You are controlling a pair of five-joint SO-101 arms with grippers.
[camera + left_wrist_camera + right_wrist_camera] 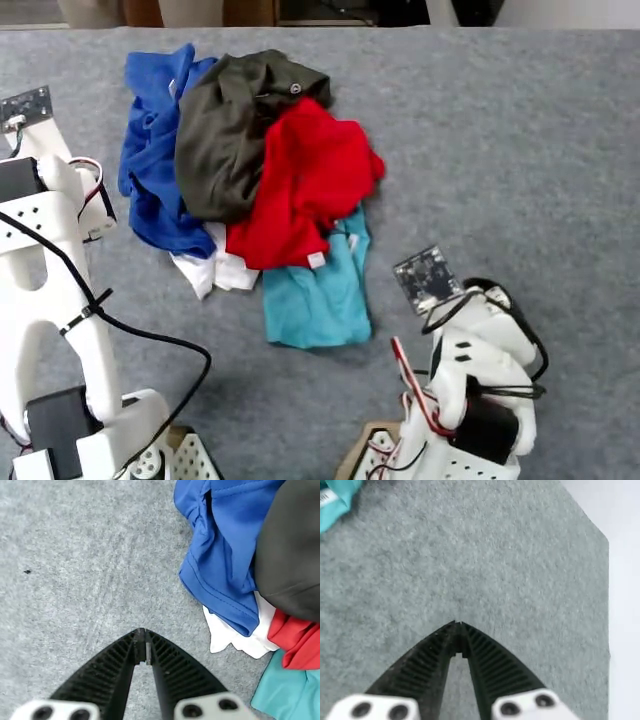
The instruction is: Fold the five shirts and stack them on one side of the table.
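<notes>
left claw (141,647) closed (tips touching); right claw (458,639) closed too; both empty

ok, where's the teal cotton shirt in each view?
High view: teal cotton shirt at the pile's arm-side edge, under the red cotton shirt.
Left wrist view: shirt in a corner, beside the red one.
Right wrist view: shirt in a corner, far from the shut tool.
Shared landmark: grey felt tabletop.

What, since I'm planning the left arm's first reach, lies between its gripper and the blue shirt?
Nothing: the left wrist view shows bare grey mat from the left gripper to the blue shirt.
</notes>
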